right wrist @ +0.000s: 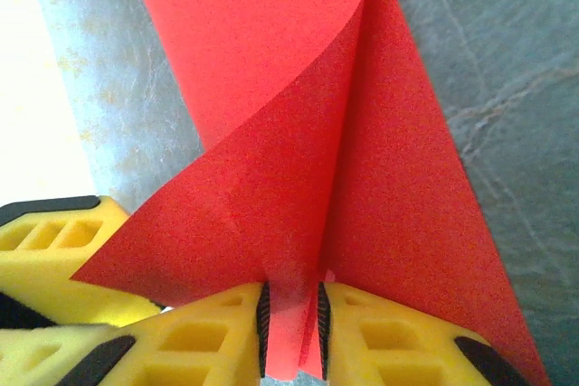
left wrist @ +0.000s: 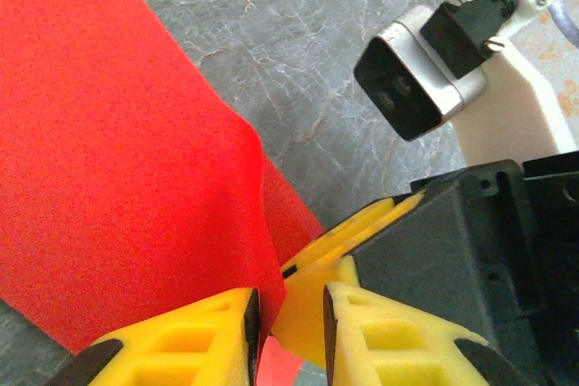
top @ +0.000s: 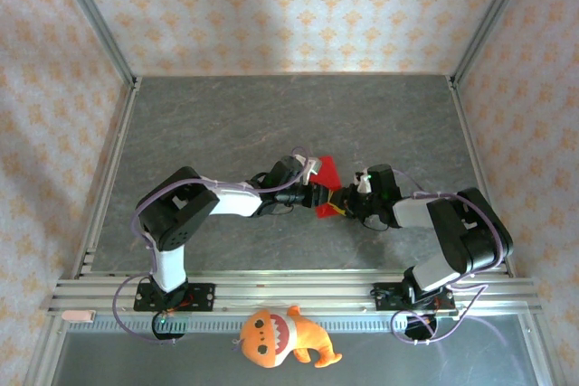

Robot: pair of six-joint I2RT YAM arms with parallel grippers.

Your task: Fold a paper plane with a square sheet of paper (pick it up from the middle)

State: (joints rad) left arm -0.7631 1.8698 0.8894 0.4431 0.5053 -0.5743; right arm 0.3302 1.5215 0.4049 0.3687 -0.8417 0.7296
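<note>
The red sheet of paper (right wrist: 298, 133) is between the black pads of the right gripper (right wrist: 292, 336), whose yellow fingers are partly open around several creased layers at the sheet's near edge; from there the paper is seen fanning outward, one flap curled over to the left and another sloping away to the right above the grey marbled table (right wrist: 507, 88); in the left wrist view the left gripper (left wrist: 288, 332) is shown with its fingers (left wrist: 181, 345) narrowly apart around a raised ridge of the same sheet, and a yellow fingertip of the right gripper is caught in or behind that gap; whether the ridge is actually being squeezed cannot be told; one yellow finger of the left gripper is also glimpsed at the lower left of the right wrist view, just beside the paper; the right arm's wrist camera (left wrist: 421, 74) is pictured above the meeting point on its white mount; from overhead, the two grippers are seen tip to tip near the middle of the table, with the sheet between them as a crumpled, pointed shape; an orange plush toy (top: 280, 339) with white teeth is seen lying on the near side of the metal rail (top: 298, 291), well apart from the paper; the workspace is enclosed by patterned wall panels (top: 289, 6)
</note>
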